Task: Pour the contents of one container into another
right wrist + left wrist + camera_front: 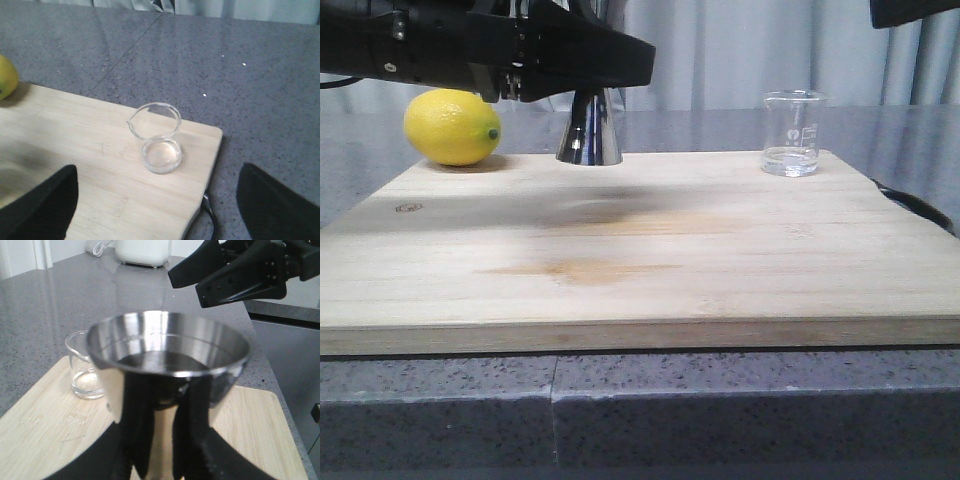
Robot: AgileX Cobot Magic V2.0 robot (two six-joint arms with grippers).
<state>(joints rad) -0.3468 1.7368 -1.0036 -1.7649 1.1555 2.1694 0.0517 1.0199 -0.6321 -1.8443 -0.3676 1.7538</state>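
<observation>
The steel jigger (589,132) is held in the air above the wooden board (640,250), left of centre. My left gripper (588,80) is shut on its narrow waist, which the black fingers (145,415) hide. The jigger's upper cup (167,347) fills the left wrist view, dark inside. The clear glass beaker (791,133) stands upright at the board's far right corner, with a thin layer of clear liquid at its bottom (160,155). My right gripper (160,200) hangs open above and short of the beaker, holding nothing.
A yellow lemon (452,127) lies at the board's far left corner, beside the jigger. A dark handle loop (915,205) sticks out from the board's right edge. Grey stone counter (225,60) surrounds the board. A white appliance (144,251) stands far off on the counter.
</observation>
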